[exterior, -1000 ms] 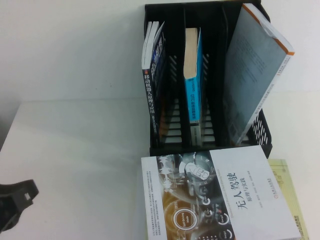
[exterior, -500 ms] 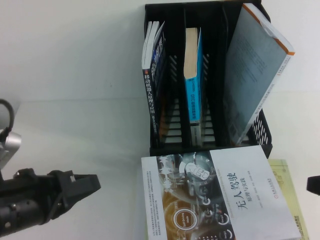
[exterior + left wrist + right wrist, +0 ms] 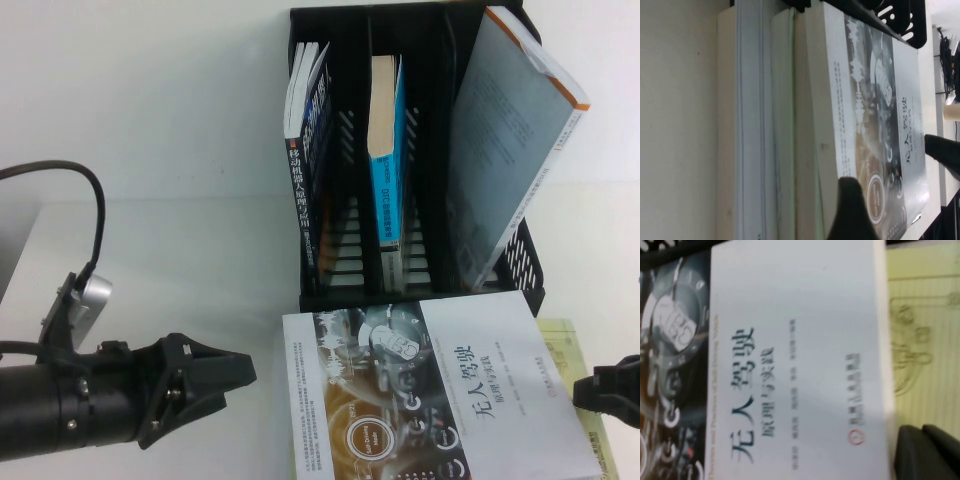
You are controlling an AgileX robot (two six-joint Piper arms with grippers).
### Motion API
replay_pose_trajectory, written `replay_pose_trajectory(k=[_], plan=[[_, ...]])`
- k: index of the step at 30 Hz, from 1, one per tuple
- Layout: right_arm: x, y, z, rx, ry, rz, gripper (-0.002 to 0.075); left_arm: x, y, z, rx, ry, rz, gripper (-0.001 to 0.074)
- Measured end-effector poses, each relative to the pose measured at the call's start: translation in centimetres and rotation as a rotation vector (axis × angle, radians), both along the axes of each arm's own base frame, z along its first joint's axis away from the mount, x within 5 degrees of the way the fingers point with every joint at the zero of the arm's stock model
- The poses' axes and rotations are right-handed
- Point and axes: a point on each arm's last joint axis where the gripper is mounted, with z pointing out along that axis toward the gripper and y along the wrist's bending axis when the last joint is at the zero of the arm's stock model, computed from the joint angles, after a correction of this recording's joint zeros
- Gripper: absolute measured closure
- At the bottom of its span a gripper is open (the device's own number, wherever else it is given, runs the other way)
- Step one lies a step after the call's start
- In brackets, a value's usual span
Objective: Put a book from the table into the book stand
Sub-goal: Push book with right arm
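The book (image 3: 470, 390) is white-covered with a grey and bronze icon collage and lies flat on the table (image 3: 180, 260), on top of other books, just in front of the black book stand (image 3: 330, 15). My left gripper (image 3: 240, 380) is open and empty, low at the front left, pointing at the book's left edge a short way off. In the left wrist view the book (image 3: 840, 100) shows its left edge and, at a slant, its cover, with the open left gripper (image 3: 897, 180) level with it. My right gripper (image 3: 580, 392) is shut and empty beside the book's right edge; in the right wrist view it (image 3: 921, 432) hovers next to the cover (image 3: 800, 340).
A pale yellow-green book (image 3: 570, 345) lies under the white one and sticks out to the right, below my right gripper. The stand holds a dark-spined book (image 3: 305, 180) on the left, a blue-spined one (image 3: 385, 190) in the middle, and a grey book (image 3: 510, 150) leaning on the right.
My left arm has swung in from the lower left towards the book's left edge. My right gripper has come into view at the right edge. The books have not moved.
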Motion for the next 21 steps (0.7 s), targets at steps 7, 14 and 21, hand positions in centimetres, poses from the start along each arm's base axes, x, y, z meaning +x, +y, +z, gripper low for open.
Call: replay_pose_trajectory(k=[7,14,21], plan=[[0.1,2.3,-0.4,-0.005,-0.001,0.052,0.0727,0.5,-0.1,-0.5,-0.014,0.012,0.011,0.0300],[0.0,3.6,-0.5,0.019,0.002,0.051,0.0727,1.0,-0.1,-1.1,-0.008,0.032,0.006,0.0299],[0.1,3.8,-0.5,0.042,0.007,0.033,0.0727,2.5,-0.3,-1.3,0.036,0.020,-0.037,0.0268]])
